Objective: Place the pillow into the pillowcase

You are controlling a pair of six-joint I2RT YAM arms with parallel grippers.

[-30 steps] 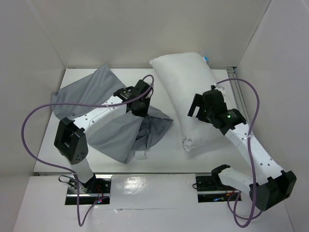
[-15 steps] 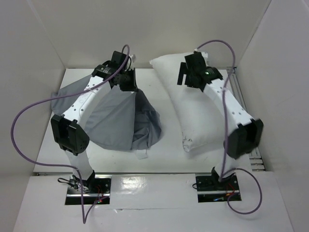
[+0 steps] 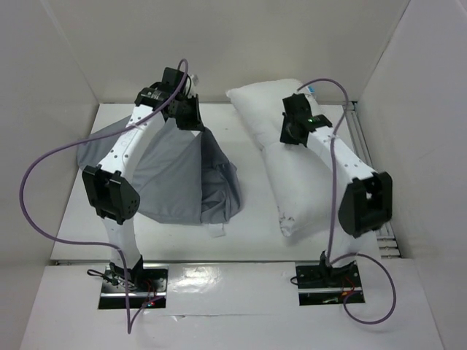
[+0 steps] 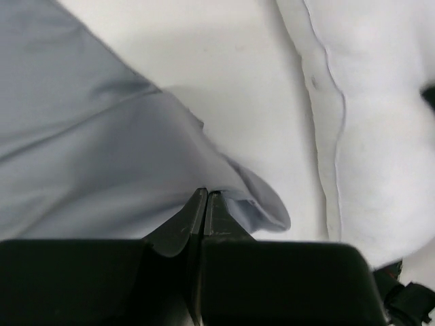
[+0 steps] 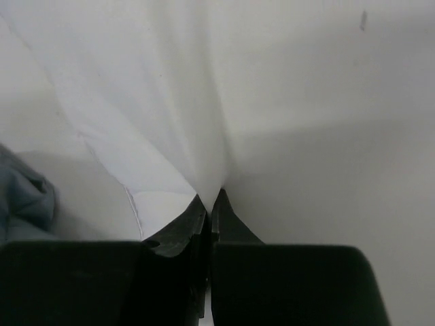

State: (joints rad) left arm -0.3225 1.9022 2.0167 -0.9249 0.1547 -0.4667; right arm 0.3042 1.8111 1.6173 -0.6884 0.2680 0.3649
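1. Top external view, biggest thing first: the desk point(image 3: 252, 211) carries everything, and both arms are stretched out toward its far side.
2. The pillow point(image 3: 295, 193) lies on the right half of the desk, running near to far. It's completely outside the sack.
3. The pillowcase point(image 3: 175, 175) is on the left half, hoisted into a tent shape with its lower part bunched on the desk. It's near the pillow but not touching it.
4. The left hand point(image 4: 205, 197) is pinched tight on a fold of pillowcase, holding up the peak at the far end.
5. The right hand point(image 5: 211, 200) is clamped on a pucker of pillow fabric, toward the pillow's far half.
6. My read on the step: both grabs are made, and no stuffing has started. The next move needs the sack's mouth held open and one end of the pillow steered into it.
7. Hard to make out:
   - I can't tell where the pillowcase opening actually is.
   - I can't tell whether the left hand has one layer or two.
   - Both wrist views are basically just cloth.
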